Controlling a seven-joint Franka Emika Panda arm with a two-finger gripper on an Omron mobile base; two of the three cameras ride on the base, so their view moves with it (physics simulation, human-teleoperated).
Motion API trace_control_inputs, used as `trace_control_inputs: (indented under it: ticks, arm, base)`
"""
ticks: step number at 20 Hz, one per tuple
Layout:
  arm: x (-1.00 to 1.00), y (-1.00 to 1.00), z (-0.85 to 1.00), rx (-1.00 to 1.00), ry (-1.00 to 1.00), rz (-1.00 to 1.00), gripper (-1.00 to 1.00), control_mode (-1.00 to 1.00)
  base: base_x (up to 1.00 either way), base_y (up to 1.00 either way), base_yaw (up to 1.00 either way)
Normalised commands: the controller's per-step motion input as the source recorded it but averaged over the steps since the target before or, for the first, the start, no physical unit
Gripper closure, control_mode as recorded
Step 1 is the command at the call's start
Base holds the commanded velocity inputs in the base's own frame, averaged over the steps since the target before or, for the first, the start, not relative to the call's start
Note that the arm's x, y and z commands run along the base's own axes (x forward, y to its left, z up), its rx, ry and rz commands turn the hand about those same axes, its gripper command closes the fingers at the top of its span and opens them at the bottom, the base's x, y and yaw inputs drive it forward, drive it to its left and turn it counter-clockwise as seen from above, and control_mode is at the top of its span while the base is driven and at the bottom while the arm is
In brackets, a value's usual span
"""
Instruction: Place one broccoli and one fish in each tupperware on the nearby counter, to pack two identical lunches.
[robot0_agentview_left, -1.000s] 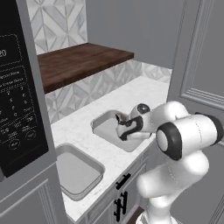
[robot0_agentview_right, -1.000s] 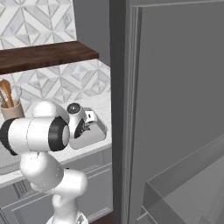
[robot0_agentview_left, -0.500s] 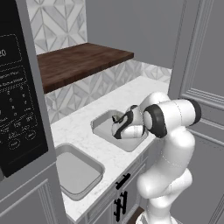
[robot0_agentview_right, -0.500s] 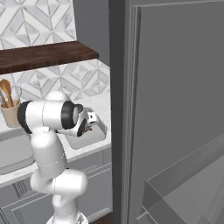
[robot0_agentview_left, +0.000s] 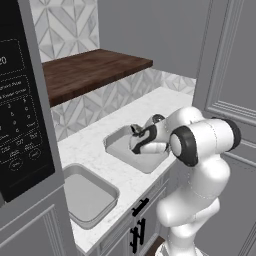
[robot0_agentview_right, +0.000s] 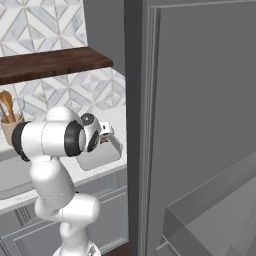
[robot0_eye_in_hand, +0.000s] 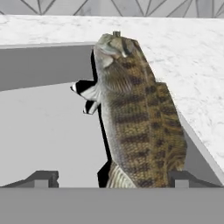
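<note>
The gripper (robot0_eye_in_hand: 111, 179) hung low over the right-hand tupperware (robot0_agentview_left: 120, 145), its two fingertips (robot0_eye_in_hand: 41, 178) spread wide apart, one at each lower corner of the hand view. Between them, but pinched by neither, stood the darker fish (robot0_eye_in_hand: 133, 113), brown with dark bars, leaning against the tray's raised wall with its head up toward the white counter (robot0_eye_in_hand: 183, 57). In the left base view a second tupperware (robot0_agentview_left: 82, 195) lay on the counter to the left, near the black microwave (robot0_agentview_left: 20, 100). A dark wooden shelf (robot0_agentview_left: 90, 70) ran above the tiled backsplash.
</note>
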Motion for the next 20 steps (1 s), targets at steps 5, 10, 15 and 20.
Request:
trace_control_inputs:
  ticks: [5, 10, 15, 20]
  arm:
    - [0.09, 0.22, -0.11, -0.04, 0.12, -0.01, -1.00, -1.00]
    - [0.52, 0.23, -0.68, -0.05, 0.16, 0.00, -1.00, -1.00]
    - [-0.63, 0.02, 0.65, 0.00, -0.13, 0.00, -1.00, -1.00]
    - [-1.00, 0.07, 0.91, 0.00, -0.05, 0.00, -1.00, -1.00]
  base:
    - [0.00, 0.00, 0.00]
    - [0.00, 0.00, 0.00]
    - [0.00, 0.00, 0.00]
    - [0.00, 0.00, 0.00]
